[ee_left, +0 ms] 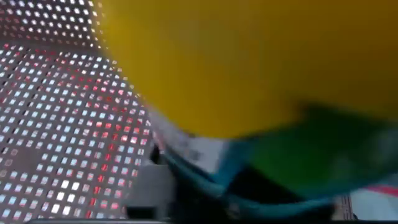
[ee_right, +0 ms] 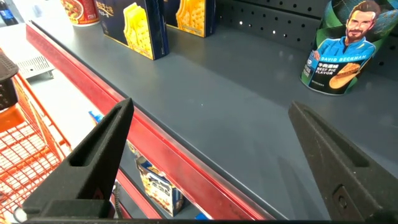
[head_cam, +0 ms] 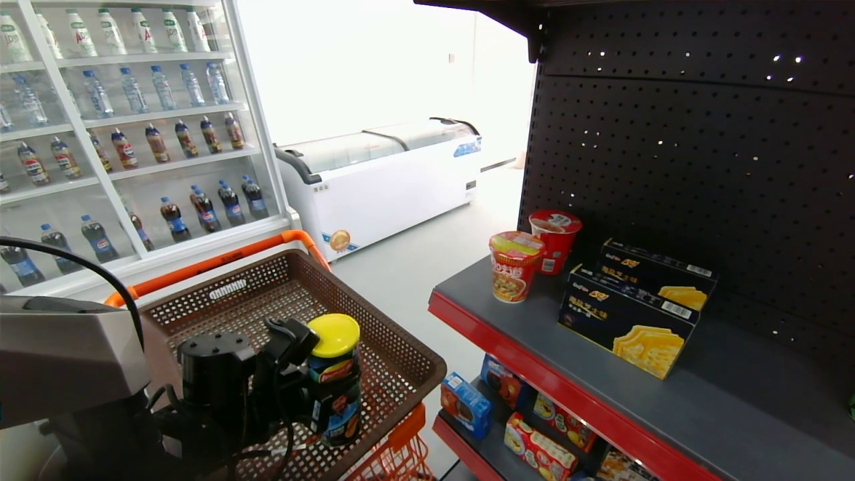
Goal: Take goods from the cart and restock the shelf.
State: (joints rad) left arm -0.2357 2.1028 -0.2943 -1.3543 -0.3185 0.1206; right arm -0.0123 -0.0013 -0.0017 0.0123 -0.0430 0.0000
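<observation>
A tall can (head_cam: 334,381) with a yellow lid and a dark printed label stands upright in the brown cart basket (head_cam: 394,334). My left gripper (head_cam: 304,374) is shut on its side. In the left wrist view the can's yellow lid (ee_left: 236,62) sits close up over the basket mesh (ee_left: 56,124). My right gripper (ee_right: 211,168) hangs open above the front part of the grey shelf board (ee_right: 236,118), with nothing between its fingers. A green can (ee_right: 339,53) with a printed figure stands on that board near the pegboard back.
On the shelf (head_cam: 735,401) stand two cup noodles (head_cam: 514,266) and two dark blue boxes (head_cam: 624,321); the green can is on the board's right part. A red strip (head_cam: 534,374) runs along the shelf's front edge, with packs on the lower shelf (head_cam: 534,447). The cart handle (head_cam: 227,257) is orange. Drink coolers (head_cam: 120,133) stand behind.
</observation>
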